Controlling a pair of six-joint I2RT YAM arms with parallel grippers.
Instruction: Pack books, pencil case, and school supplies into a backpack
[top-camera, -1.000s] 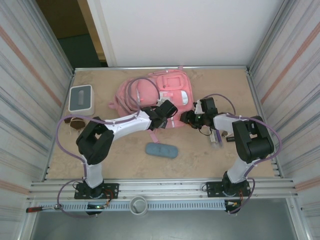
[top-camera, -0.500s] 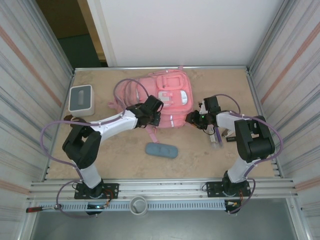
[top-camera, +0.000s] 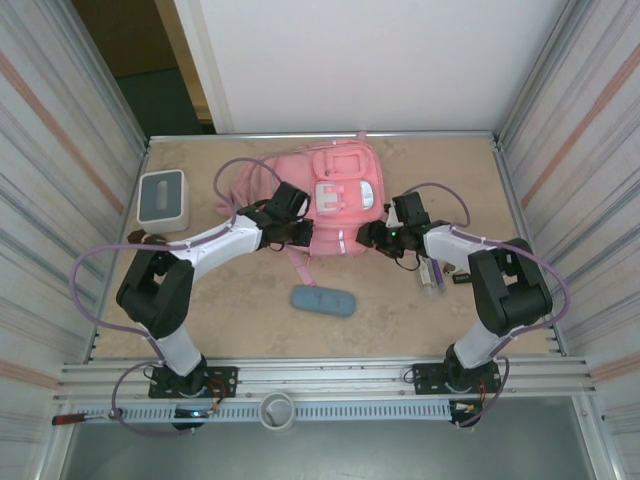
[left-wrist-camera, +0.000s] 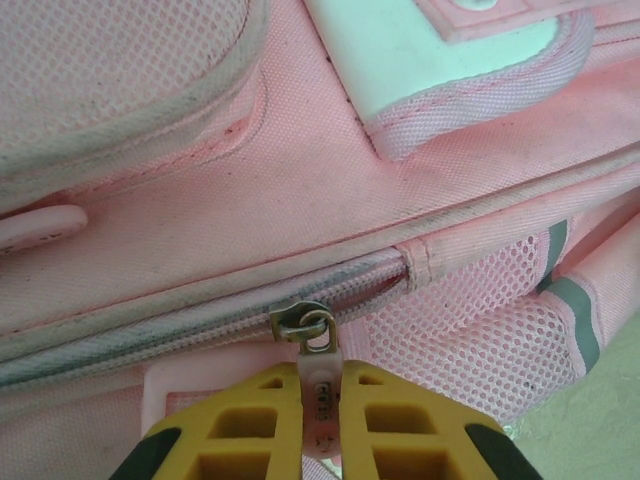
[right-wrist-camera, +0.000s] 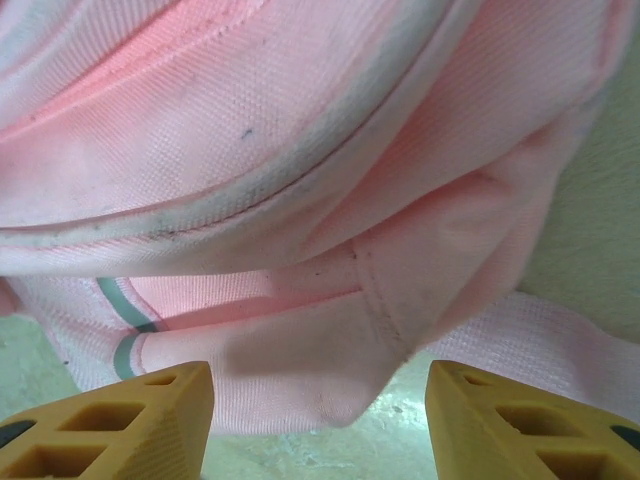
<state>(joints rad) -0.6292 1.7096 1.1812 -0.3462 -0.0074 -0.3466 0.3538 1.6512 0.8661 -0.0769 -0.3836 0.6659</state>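
Fingers (left-wrist-camera: 250, 425) of left gripper (left-wrist-camera: 320, 400) are pinched tight on the zipper pull (left-wrist-camera: 318, 352) at the backpack's (left-wrist-camera: 300, 180) near-left side. Right gripper (right-wrist-camera: 320, 415) is wide open, its fingers (right-wrist-camera: 120, 420) straddling a corner fold of pink fabric, gripping nothing. Backpack lies flat at far centre of the table (top-camera: 250, 290). Pencil case (top-camera: 323, 300) sits nearer, apart from it. Pen (top-camera: 432, 275) and short black piece (top-camera: 460, 278) lie right, beside the right arm.

Backpack (top-camera: 345, 170) at centre back, pencil case (top-camera: 323, 300) before it, box (top-camera: 162, 197) left of it, pen (top-camera: 432, 274) right of it
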